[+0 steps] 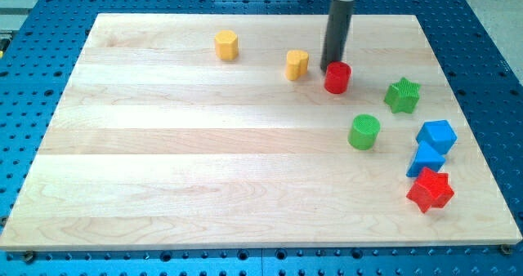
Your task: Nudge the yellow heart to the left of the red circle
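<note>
The rig carries no claw: the arm ends in a plain rod, so nothing opens, closes or is held, and my tip (329, 67) only pushes. The tip sits at the view's top edge of the red circle (337, 77), touching or just beside it; the circle hides the exact contact. The yellow heart (297, 64) lies just to the view's left of the red circle, a small gap between them, so I judge the task close to or at its goal. A yellow hexagon (226, 45) lies farther left. The green star (402, 95), green circle (364, 132), two blue blocks (431, 148) and red star (430, 190) cluster at the view's right. The blue shapes overlap and are hard to identify; the rod's upper end is cut off.
</note>
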You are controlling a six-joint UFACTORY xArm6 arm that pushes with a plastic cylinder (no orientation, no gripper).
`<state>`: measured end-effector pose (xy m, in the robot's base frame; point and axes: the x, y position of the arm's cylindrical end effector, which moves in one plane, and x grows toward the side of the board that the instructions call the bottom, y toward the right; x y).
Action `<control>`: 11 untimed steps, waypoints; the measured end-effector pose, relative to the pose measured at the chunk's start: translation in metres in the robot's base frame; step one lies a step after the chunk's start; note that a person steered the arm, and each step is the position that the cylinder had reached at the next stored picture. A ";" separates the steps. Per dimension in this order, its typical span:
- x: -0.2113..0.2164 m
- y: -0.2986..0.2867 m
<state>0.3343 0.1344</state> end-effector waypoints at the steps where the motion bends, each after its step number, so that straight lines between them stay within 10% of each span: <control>1: 0.001 0.023; 3: -0.023 -0.012; 6: 0.089 -0.089; 11: 0.021 -0.131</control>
